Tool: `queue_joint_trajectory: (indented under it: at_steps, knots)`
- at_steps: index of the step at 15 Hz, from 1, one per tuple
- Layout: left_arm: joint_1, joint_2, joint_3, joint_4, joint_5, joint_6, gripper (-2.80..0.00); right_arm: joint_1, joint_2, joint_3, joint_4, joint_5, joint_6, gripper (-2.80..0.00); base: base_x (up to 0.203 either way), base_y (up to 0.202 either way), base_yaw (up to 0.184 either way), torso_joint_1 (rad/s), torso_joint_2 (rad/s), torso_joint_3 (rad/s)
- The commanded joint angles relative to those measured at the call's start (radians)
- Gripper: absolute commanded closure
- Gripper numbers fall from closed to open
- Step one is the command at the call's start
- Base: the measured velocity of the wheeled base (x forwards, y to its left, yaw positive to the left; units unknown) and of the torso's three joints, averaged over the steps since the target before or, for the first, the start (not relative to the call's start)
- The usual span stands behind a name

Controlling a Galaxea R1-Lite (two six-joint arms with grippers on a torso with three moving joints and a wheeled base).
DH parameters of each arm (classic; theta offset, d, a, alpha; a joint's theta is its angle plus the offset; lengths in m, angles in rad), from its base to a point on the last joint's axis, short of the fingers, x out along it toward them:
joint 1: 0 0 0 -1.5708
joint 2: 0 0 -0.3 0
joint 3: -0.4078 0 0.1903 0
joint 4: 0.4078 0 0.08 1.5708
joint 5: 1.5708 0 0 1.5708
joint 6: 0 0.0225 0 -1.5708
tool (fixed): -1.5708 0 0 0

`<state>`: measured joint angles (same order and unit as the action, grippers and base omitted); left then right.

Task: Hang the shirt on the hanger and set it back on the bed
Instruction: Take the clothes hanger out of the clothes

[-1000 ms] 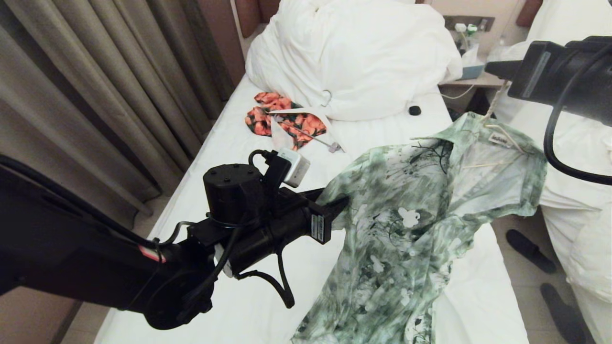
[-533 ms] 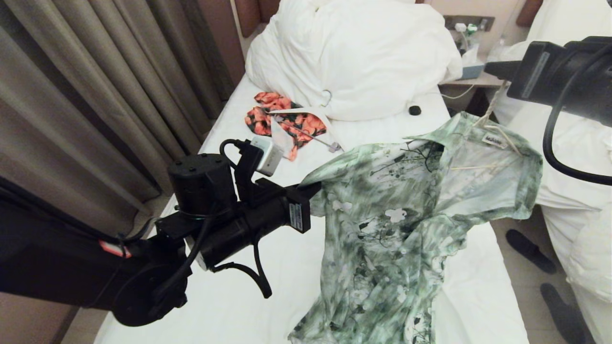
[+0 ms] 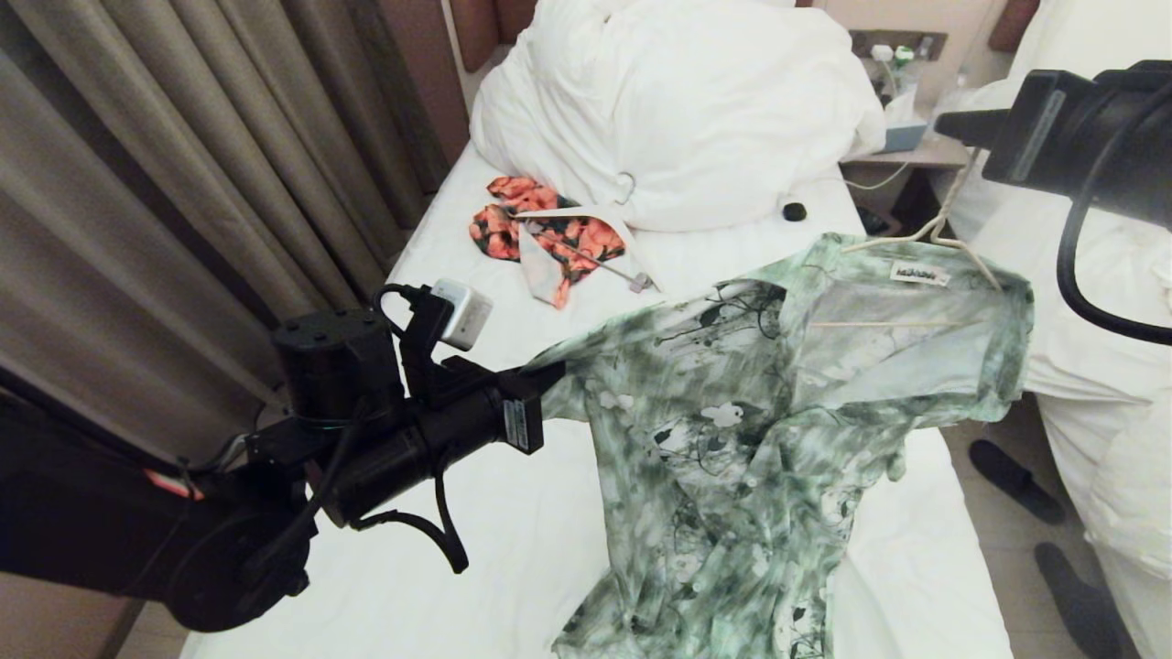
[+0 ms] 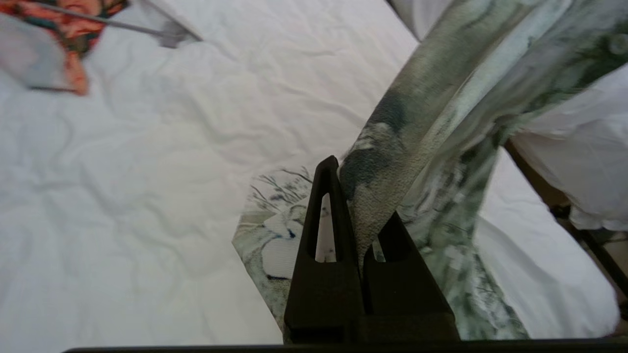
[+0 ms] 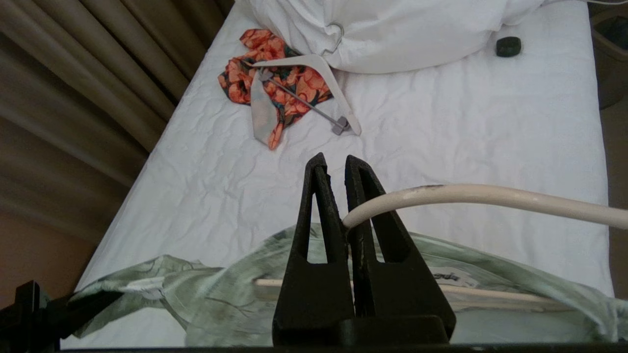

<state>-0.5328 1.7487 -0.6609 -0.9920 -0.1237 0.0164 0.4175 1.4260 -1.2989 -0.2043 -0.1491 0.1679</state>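
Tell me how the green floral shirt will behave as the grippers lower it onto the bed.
Probably floppy: the shirt sags and folds between the left gripper and the hanger. Likely light, since that thin wire hanger carries it without visibly bending. Its hem should crumple on the bed unless spread.

We see the bed (image 3: 513,513) running from the lower middle of the frame up toward the top, covered in a plain white sheet. At its upper end sits a big white pillow heap (image 3: 678,101). Just below the heap, left of centre, an orange-and-black floral garment (image 3: 513,220) lies on the sheet with a broad white hanger (image 3: 586,229) on top of it. A small dark object (image 3: 794,211) rests at the heap's lower right edge.
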Motion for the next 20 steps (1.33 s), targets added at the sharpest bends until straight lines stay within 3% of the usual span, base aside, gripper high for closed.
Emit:
queue_joint_trajectory:
  at_steps: [1, 10, 18, 19, 20]
  knots:
    - [0.029, 0.002, 0.001, -0.005, -0.012, -0.001, 0.0, 0.0, -0.005, -0.013, 0.013, -0.001, 0.001, 0.0, 0.0, 0.0, 0.0, 0.0, 0.0, 0.0]
    - [0.108, -0.003, -0.013, -0.004, -0.062, 0.002, 0.0, -0.038, -0.013, -0.04, 0.062, 0.0, -0.011, 0.0, 0.0, 0.0, 0.0, 0.0, 0.0, 0.0]
    - [0.111, -0.021, 0.005, -0.006, -0.071, 0.002, 0.0, -0.042, -0.011, -0.04, 0.066, 0.002, -0.011, 0.0, 0.0, 0.0, 0.0, 0.0, 0.0, 0.0]
    - [0.11, -0.024, 0.004, -0.007, -0.07, 0.002, -2.8, -0.04, -0.01, -0.041, 0.066, 0.002, -0.011, 0.0, 0.0, 0.0, 0.0, 0.0, 0.0, 0.0]
    - [0.109, -0.032, 0.004, -0.006, -0.071, 0.002, -2.8, -0.04, -0.008, -0.042, 0.066, 0.003, -0.011, 0.0, 0.0, 0.0, 0.0, 0.0, 0.0, 0.0]
